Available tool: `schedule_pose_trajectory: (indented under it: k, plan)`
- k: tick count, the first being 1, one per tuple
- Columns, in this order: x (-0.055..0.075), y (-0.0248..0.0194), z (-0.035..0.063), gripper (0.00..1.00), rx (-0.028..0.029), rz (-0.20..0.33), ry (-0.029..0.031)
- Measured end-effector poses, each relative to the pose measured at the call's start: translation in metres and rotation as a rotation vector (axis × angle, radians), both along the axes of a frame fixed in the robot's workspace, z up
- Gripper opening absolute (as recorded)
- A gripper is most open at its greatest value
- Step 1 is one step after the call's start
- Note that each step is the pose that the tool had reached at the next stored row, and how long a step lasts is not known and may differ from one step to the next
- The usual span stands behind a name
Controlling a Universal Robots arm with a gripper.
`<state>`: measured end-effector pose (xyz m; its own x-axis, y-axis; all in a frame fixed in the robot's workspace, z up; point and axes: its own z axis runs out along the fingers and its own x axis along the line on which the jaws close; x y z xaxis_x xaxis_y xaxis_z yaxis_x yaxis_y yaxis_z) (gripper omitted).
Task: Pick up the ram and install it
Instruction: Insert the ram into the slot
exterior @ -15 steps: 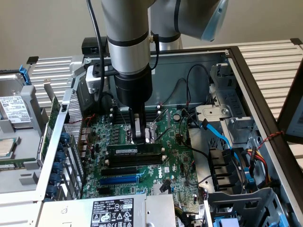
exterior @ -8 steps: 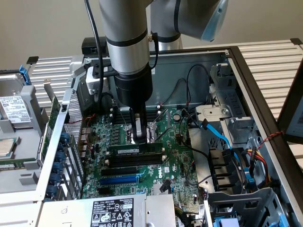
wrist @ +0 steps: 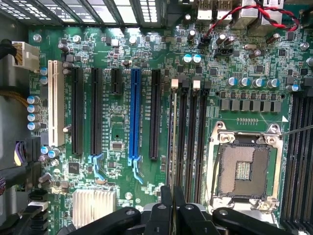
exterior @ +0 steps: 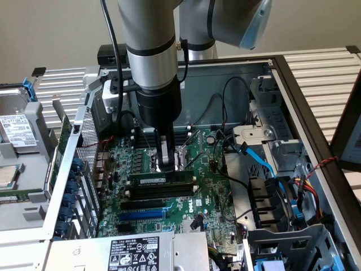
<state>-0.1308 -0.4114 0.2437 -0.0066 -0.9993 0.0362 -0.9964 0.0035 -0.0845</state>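
Inside an open case [exterior: 225,70], over the green motherboard [exterior: 217,195], one claw [exterior: 163,164] pinches one ram [exterior: 153,180] on edge; one blue slot [exterior: 144,214] lies near.

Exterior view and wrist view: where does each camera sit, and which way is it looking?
Exterior view: off the arm, above the open grey metal case, looking down at the green motherboard; the silver arm and black gripper show.
Wrist view: on the wrist, facing straight down onto the board; the gripper's tips show, shut on the long, flat, dark green ram.
Both share the ram, the gripper and the long blue expansion slot.
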Motion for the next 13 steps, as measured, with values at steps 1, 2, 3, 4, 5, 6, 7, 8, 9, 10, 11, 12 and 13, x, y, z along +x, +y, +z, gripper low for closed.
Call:
schedule_pose_trajectory:
  k: [1, 2, 3, 4, 5, 6, 7, 8, 9, 10, 11, 12, 13]
  plan:
    - [0.0, 0.0011, -0.0002, 0.13, -0.0003, 0.0, 0.0]
    - [0.0, 0.0021, -0.0004, 0.13, -0.0007, 0.0, 0.0]
    - [-0.0002, 0.0027, -0.0006, 0.13, -0.0012, 0.0, -0.0002]
    - [-0.0004, 0.0028, -0.0008, 0.13, -0.0021, 0.0, -0.0004]
    - [-0.0008, 0.0027, -0.0009, 0.13, -0.0037, 0.0, -0.0007]
    - [-0.0014, 0.0027, -0.001, 0.13, -0.0053, 0.0, -0.0013]
    - [-0.0019, 0.0028, -0.0012, 0.13, -0.0067, 0.0, -0.0026]
    - [-0.0023, 0.0028, -0.0015, 0.13, -0.0083, 0.0, -0.0043]
    - [-0.0025, 0.0028, -0.0018, 0.13, -0.0097, 0.0, -0.0067]
    - [-0.0027, 0.0028, -0.0021, 0.13, -0.0108, 0.0, -0.0089]
    - [-0.0029, 0.0029, -0.0024, 0.13, -0.0118, -0.001, -0.0104]
    - [-0.0031, 0.0031, -0.0026, 0.13, -0.013, -0.001, -0.0116]
    - [-0.0033, 0.0034, -0.0029, 0.13, -0.0138, -0.002, -0.0128]
